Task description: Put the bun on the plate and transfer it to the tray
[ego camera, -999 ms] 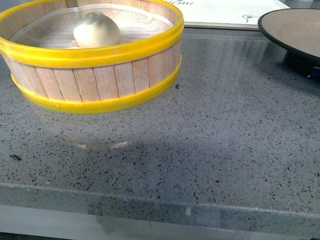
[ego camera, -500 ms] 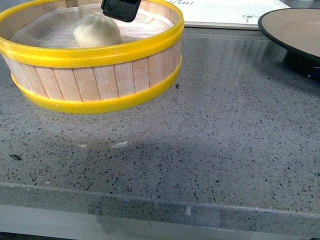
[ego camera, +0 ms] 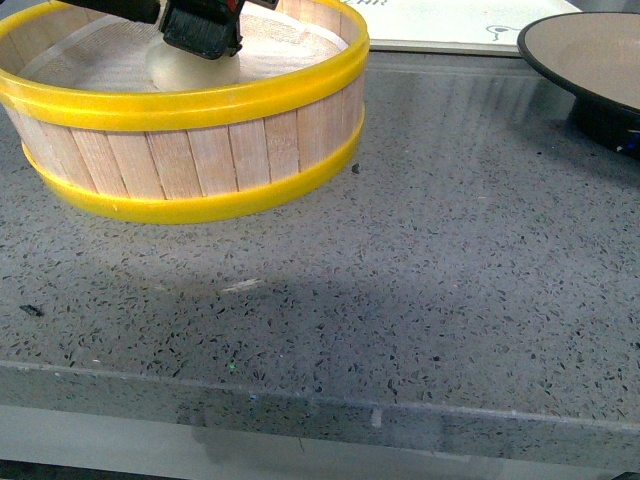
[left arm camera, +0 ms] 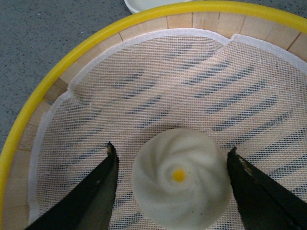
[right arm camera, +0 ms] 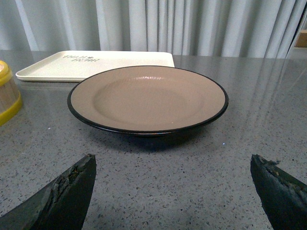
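The pale white bun with a yellow dot on top sits on the mesh cloth in the yellow-rimmed wooden steamer basket. My left gripper is open, one finger on each side of the bun with a small gap to each. In the front view the left gripper covers the top of the bun. The black-rimmed, grey-tan plate stands empty on the counter, also at the front view's right edge. My right gripper is open and empty, in front of the plate. The cream tray lies behind the plate.
The grey speckled counter has its front edge near the bottom of the front view. Grey curtains hang behind the counter. The basket's yellow rim shows at the edge of the right wrist view.
My left gripper came down into the basket from the top of the front view and now straddles the bun. The basket has not moved. The plate has not moved.
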Available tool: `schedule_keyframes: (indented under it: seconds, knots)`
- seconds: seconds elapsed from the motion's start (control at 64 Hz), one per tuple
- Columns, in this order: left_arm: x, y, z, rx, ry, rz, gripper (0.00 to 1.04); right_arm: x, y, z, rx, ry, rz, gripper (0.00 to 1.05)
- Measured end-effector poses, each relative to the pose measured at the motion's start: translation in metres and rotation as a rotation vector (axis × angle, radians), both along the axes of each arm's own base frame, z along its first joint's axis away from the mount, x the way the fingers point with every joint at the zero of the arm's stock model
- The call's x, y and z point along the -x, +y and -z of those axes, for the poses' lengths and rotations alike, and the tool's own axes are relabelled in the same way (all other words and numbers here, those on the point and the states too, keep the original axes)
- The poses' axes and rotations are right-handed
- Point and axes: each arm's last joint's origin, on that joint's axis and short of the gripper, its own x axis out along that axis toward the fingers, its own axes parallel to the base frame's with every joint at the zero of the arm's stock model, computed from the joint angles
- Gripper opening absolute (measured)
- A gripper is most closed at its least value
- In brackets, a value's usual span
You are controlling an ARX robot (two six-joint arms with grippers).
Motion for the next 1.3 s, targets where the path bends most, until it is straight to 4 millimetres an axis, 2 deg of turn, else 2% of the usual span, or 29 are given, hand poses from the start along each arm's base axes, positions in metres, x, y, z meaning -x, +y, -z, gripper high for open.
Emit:
schedule_keyframes:
  seconds: [0.281, 0.422, 0.749, 0.874, 0.984, 1.077, 1.155, 1.296]
  knots:
    - [0.000, 0.000, 0.002, 0.008, 0.009, 0.004, 0.20, 0.000, 0.000, 0.000, 0.000, 0.000, 0.000, 0.96]
    - [0.000, 0.001, 0.002, 0.013, 0.012, 0.002, 0.04, 0.000, 0.000, 0.000, 0.000, 0.000, 0.000, 0.96]
    - [0.000, 0.003, 0.002, 0.030, 0.024, -0.002, 0.04, 0.000, 0.000, 0.000, 0.000, 0.000, 0.000, 0.96]
    - [0.001, 0.006, -0.004, 0.044, 0.027, -0.003, 0.04, 0.000, 0.000, 0.000, 0.000, 0.000, 0.000, 0.96]
    - [0.000, 0.008, -0.029, 0.069, -0.013, 0.002, 0.04, 0.000, 0.000, 0.000, 0.000, 0.000, 0.000, 0.96]
    - [-0.001, 0.004, -0.063, 0.100, -0.086, 0.018, 0.04, 0.000, 0.000, 0.000, 0.000, 0.000, 0.000, 0.96]
    - [0.001, -0.008, -0.092, 0.126, -0.144, 0.057, 0.04, 0.000, 0.000, 0.000, 0.000, 0.000, 0.000, 0.96]
    - [0.001, -0.036, -0.121, 0.153, -0.206, 0.136, 0.04, 0.000, 0.000, 0.000, 0.000, 0.000, 0.000, 0.96]
